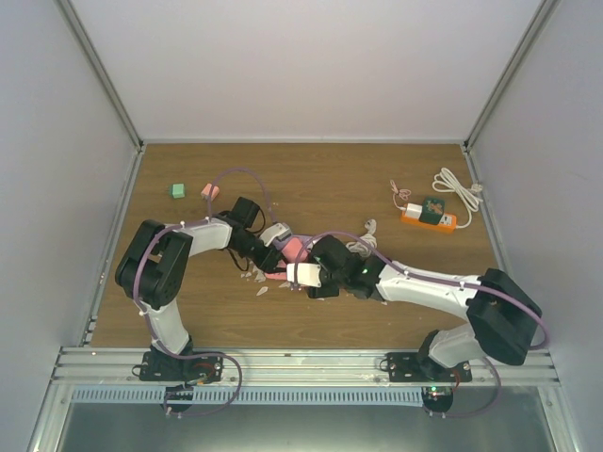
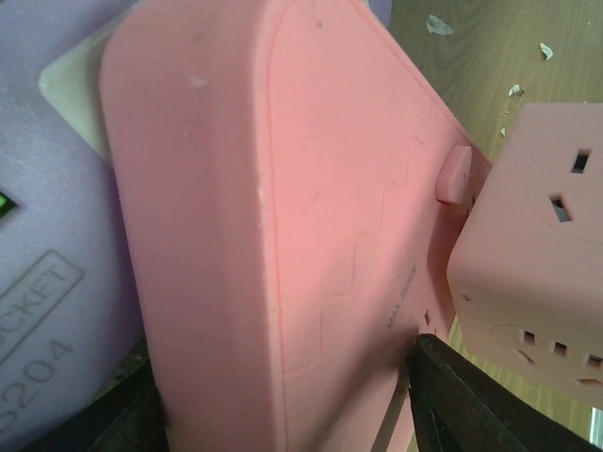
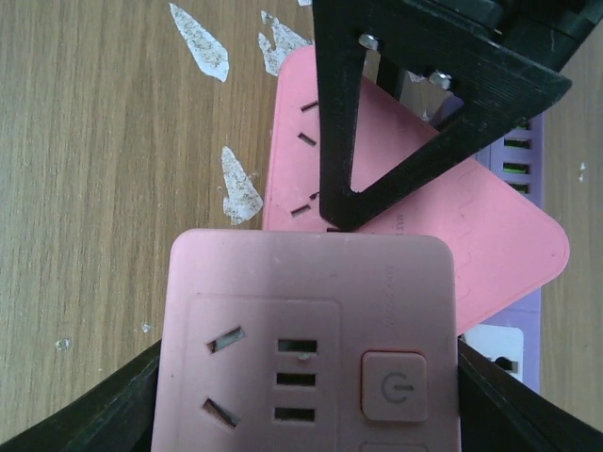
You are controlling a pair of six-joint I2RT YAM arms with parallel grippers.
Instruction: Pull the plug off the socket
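Observation:
The orange socket (image 1: 429,218) lies at the back right of the table with a green plug (image 1: 432,209) in it and a white cord (image 1: 459,191) looped behind. Both grippers are far from it, meeting at the table's middle. My left gripper (image 1: 281,252) (image 2: 283,377) is shut on a flat pink power strip (image 2: 283,188) (image 3: 490,235); one dark finger (image 2: 471,405) presses its side. My right gripper (image 1: 309,264) (image 3: 309,377) is shut on a pink cube socket (image 3: 311,330) (image 2: 537,282), which sits right next to the pink strip.
A purple power strip (image 3: 528,151) (image 2: 47,282) lies under the pink strip. Torn paper scraps (image 3: 240,184) (image 1: 256,280) litter the wood nearby. A green block (image 1: 176,190) and a small pink block (image 1: 209,191) sit at the back left. White walls enclose the table.

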